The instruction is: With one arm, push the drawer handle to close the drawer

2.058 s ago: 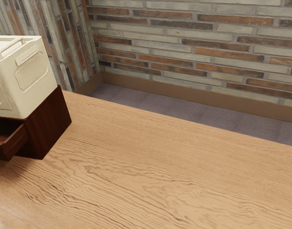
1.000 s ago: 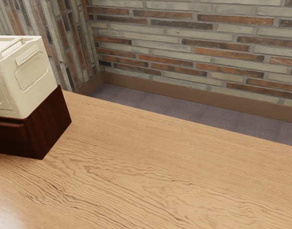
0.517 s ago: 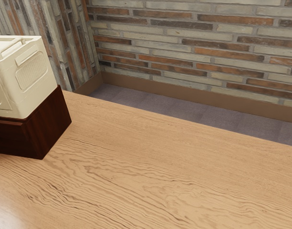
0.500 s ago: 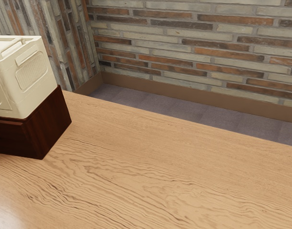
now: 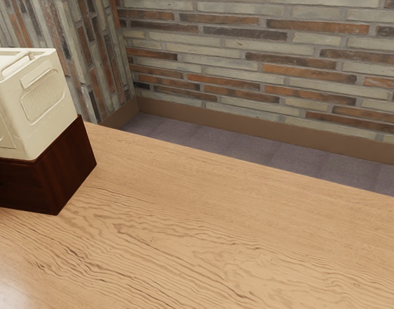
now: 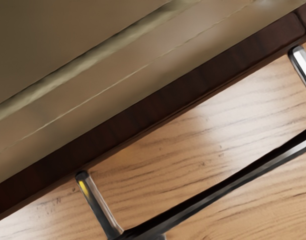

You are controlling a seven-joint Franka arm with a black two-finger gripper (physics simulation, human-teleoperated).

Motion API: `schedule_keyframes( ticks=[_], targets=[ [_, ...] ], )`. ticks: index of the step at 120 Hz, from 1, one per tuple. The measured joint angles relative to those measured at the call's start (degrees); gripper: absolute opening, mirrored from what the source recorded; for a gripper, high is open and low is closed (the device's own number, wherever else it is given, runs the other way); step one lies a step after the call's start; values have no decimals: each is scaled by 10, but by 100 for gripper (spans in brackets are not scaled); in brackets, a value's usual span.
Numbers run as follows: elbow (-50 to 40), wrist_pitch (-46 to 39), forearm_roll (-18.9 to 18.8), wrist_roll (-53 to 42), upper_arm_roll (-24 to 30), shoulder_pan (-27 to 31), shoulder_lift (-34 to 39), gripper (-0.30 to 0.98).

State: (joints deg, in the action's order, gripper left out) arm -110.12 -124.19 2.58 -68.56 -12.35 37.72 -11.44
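Closing looks all but done: the dark red-brown wooden drawer [image 5: 13, 174] seems flush beneath the cream plastic box [image 5: 44, 96] at the exterior view's left, its shiny metal bar handle [image 6: 218, 194] outward; whether my gripper is clenched, I can't tell

We count one crate [image 5: 49, 129] and, under it, one cabinet [image 5: 65, 170]. On the cabinet's front we make out one drawer [image 5: 13, 175]. We find one handle [image 6: 208, 192], with one long bar and two posts [image 6: 99, 205] that we can see in the wrist view. On the crate's side we count one ribbed panel [image 5: 44, 96]. Around these we have one table [image 5: 216, 225], two walls [image 5: 248, 55] meeting at one corner, and one floor [image 5: 235, 148].
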Motion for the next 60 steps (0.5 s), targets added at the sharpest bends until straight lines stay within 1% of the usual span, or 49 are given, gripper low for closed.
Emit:
schedule_keyframes(
  ticks=[12, 14, 17, 26, 28, 32, 34, 38, 44, 49, 51, 54, 60],
  targets=[
    [9, -5, 3, -15, 9, 13, -8, -13],
    [10, -6, 4, -17, 10, 15, -9, -17],
    [10, -6, 4, -18, 12, 18, -10, -20],
    [11, -8, 3, -19, 17, 24, -11, -25],
    [11, -8, 2, -16, 18, 24, -10, -24],
    [0, -6, 5, -3, 18, 21, 5, -17],
    [-11, -5, 7, 3, 18, 18, 18, -8],
    [-50, -2, 12, 15, 19, 14, 66, -9],
    [-127, 5, 12, 34, 24, 8, 173, -10],
    [-165, 37, 7, 50, 58, 26, 274, -10],
    [-165, 55, 4, 56, 72, 34, 304, -9],
    [-142, 91, -7, 63, 87, 43, 335, -3],
    [-72, 174, -24, 62, 103, 51, 367, 8]
  ],
)
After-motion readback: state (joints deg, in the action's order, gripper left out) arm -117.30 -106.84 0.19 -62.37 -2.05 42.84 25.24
